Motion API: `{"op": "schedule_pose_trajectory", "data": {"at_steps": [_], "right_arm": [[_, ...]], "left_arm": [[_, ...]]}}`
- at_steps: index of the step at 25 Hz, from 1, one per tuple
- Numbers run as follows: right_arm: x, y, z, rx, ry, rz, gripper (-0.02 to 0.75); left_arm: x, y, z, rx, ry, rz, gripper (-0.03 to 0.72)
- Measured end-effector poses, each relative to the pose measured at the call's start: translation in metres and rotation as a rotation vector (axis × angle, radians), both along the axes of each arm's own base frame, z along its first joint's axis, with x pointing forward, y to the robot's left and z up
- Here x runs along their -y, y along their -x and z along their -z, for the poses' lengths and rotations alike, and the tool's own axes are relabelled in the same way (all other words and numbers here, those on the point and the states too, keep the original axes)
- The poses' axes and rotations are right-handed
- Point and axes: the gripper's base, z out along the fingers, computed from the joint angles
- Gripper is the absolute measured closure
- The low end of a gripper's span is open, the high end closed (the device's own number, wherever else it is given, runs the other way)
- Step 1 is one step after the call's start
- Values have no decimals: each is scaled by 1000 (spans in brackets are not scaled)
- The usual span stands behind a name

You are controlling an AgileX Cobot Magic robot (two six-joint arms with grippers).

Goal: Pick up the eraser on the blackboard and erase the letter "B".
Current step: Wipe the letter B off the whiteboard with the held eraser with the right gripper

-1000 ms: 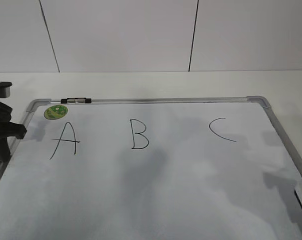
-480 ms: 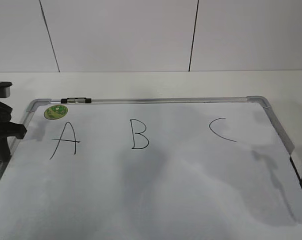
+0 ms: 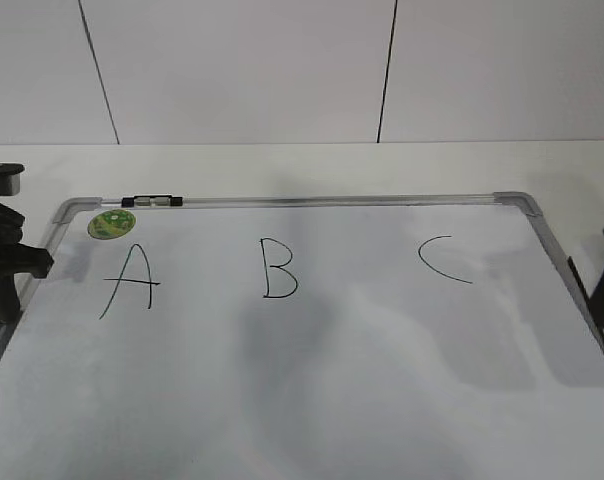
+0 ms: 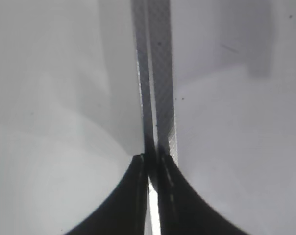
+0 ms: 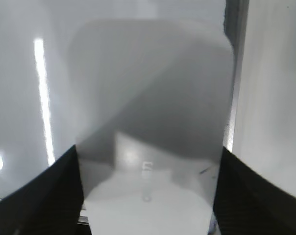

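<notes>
Overall, pale tabletop (image 3: pixel 312 165) under the blackboard (image 3: pixel 312 202), white panelled wall (image 3: pixel 242 70) behind.

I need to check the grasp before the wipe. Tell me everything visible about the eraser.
The eraser shows best in the right wrist view: a white, smooth, plastic-looking block with rounded corners and faint grey print near its lower middle. It fills the gap between the right gripper's two dark fingers, which touch its sides. Much of its face lies in shadow. It sits over the whiteboard, close to the frame's edge. Its underside is hidden.
</notes>
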Motion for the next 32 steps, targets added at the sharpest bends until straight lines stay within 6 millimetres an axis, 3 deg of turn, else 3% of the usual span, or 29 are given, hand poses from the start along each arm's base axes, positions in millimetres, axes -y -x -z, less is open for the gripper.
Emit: {"op": "schedule_pose_trajectory", "data": {"at_steps": [12, 17, 23, 25, 27, 32], "right_arm": [[-55, -63, -5, 34, 70, -122, 191], [-89, -94, -5, 65, 59, -181, 191], [-137, -119, 18, 50, 60, -260, 191], [-139, -121, 20, 47, 61, -264, 191], [-157, -134, 44, 13, 68, -290, 191], [-165, -151, 56, 15, 70, -288, 191]], "left_arm": [[0, 0, 0, 0, 0, 0, 672], [0, 0, 0, 0, 0, 0, 672], [0, 0, 0, 0, 0, 0, 672], [0, 0, 0, 0, 0, 0, 672], [0, 0, 0, 0, 0, 0, 672], [0, 0, 0, 0, 0, 0, 672]]}}
